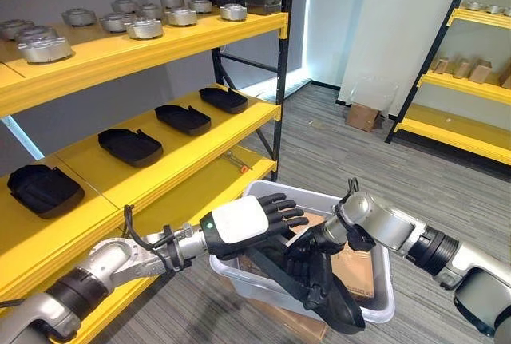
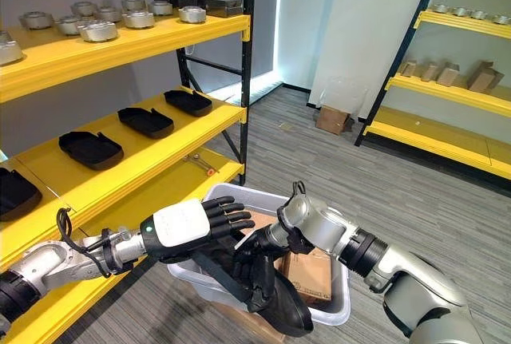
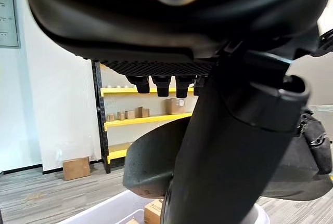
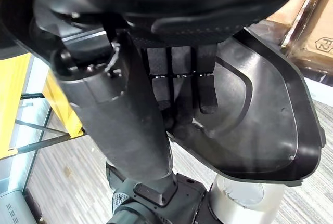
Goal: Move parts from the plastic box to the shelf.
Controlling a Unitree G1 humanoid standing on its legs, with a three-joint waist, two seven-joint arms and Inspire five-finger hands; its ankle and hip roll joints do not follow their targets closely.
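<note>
A translucent plastic box (image 1: 303,192) stands on a cardboard box by the yellow shelf (image 1: 160,172). My right hand (image 1: 307,250) is above the box and is shut on a black moulded shell part (image 1: 331,304), lifted and tilted above the box's near rim. In the right wrist view its fingers (image 4: 179,78) lie inside the part's hollow (image 4: 260,120) with the thumb on the outside. My left hand (image 1: 239,220), with a white cover on its back, hovers open over the box beside the part's upper end. The left wrist view shows the part's dark edge (image 3: 151,167) just past the fingers.
Several matching black parts (image 1: 130,146) lie in a row on the shelf's middle level; round metal parts (image 1: 144,27) sit on the top level. Cardboard boxes (image 1: 355,268) lie in the plastic box. A second yellow shelf (image 1: 471,81) and a carton (image 1: 362,116) stand far right.
</note>
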